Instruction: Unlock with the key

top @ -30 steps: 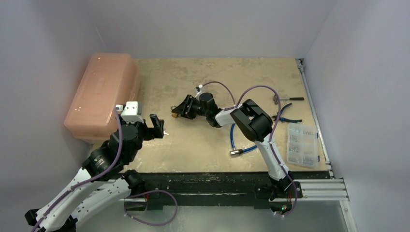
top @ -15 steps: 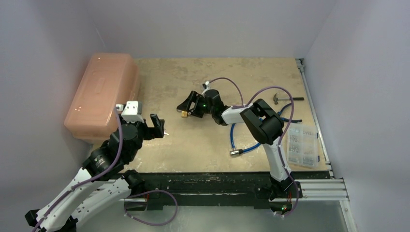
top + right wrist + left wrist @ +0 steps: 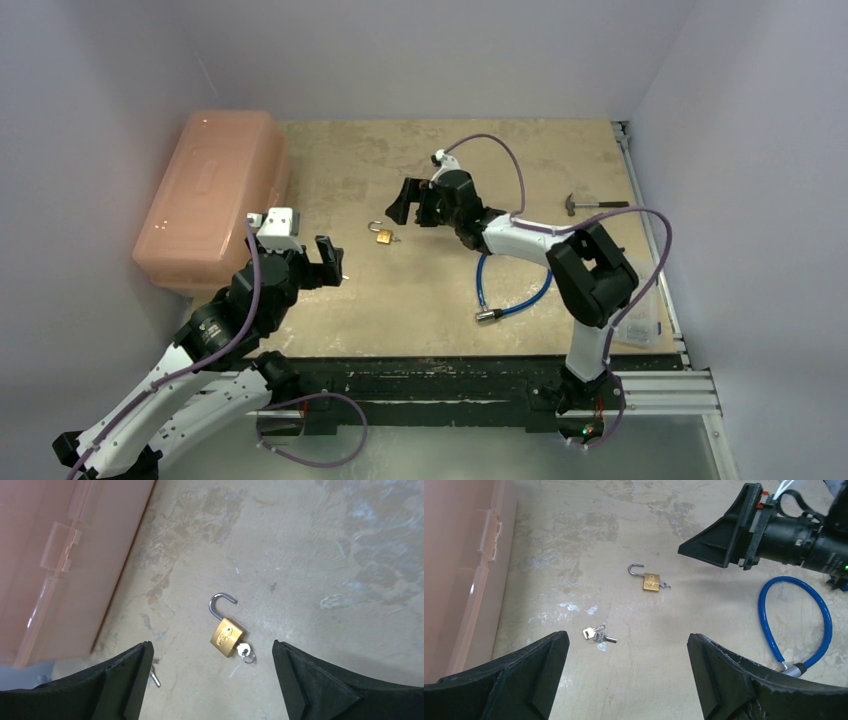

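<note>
Soft, even light from overhead, fairly bright. The padlock (image 3: 229, 637) is sharp, with only a faint shadow on the tabletop (image 3: 310, 545). A small glare spot sits on the bin (image 3: 205, 122). The near fingers (image 3: 734, 680) look dark and slightly soft at the frame's bottom.

Padlock (image 3: 228, 637) showing brass-gold body, silver shackle; key (image 3: 245, 652) in it gleaming silver; spare keys (image 3: 596, 633) looking silver too; table (image 3: 450, 150) wearing tan surface, mottled with pale blotches; bin (image 3: 210, 190) glowing translucent salmon-pink; cable lock (image 3: 480, 278) showing bright blue, silver end; left gripper (image 3: 626, 640) and right gripper (image 3: 211, 647) both showing matt black; arm wiring (image 3: 500, 150) running purple.
</note>
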{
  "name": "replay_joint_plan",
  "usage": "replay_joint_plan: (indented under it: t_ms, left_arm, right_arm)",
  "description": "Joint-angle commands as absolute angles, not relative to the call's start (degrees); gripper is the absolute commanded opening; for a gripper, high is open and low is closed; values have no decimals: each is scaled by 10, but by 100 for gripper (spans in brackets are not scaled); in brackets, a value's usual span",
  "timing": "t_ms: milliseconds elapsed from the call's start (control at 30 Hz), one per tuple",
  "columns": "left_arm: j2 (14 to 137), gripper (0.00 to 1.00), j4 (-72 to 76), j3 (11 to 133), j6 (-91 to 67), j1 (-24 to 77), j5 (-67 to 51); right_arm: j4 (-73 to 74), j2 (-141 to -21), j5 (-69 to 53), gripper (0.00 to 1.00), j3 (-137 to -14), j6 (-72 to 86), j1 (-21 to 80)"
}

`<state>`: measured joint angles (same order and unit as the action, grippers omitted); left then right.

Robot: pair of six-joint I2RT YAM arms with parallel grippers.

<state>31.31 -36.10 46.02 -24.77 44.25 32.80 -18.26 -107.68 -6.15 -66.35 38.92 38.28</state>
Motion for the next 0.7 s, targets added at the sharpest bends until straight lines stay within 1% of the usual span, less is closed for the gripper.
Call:
replay_joint_plan:
  t_ms: [0, 267, 400, 500, 667]
  left_arm:
    - [310, 97, -344, 459, -237, 438, 332]
    - [315, 97, -343, 458, -237, 436, 338]
    - [320, 97, -342, 458, -238, 435, 339]
    - [323, 97, -342, 457, -238, 435, 338]
    - [325, 96, -343, 457, -237, 435, 337]
  right_arm:
    - [-127, -1020, -30, 98, -655, 257, 387]
    - [-61, -922, -2, 97, -599, 191, 391]
    - [-24, -868, 54, 97, -564, 191, 404]
    - [24, -824, 121, 97, -536, 240, 409]
    - [172, -754, 248, 99, -498, 424, 410]
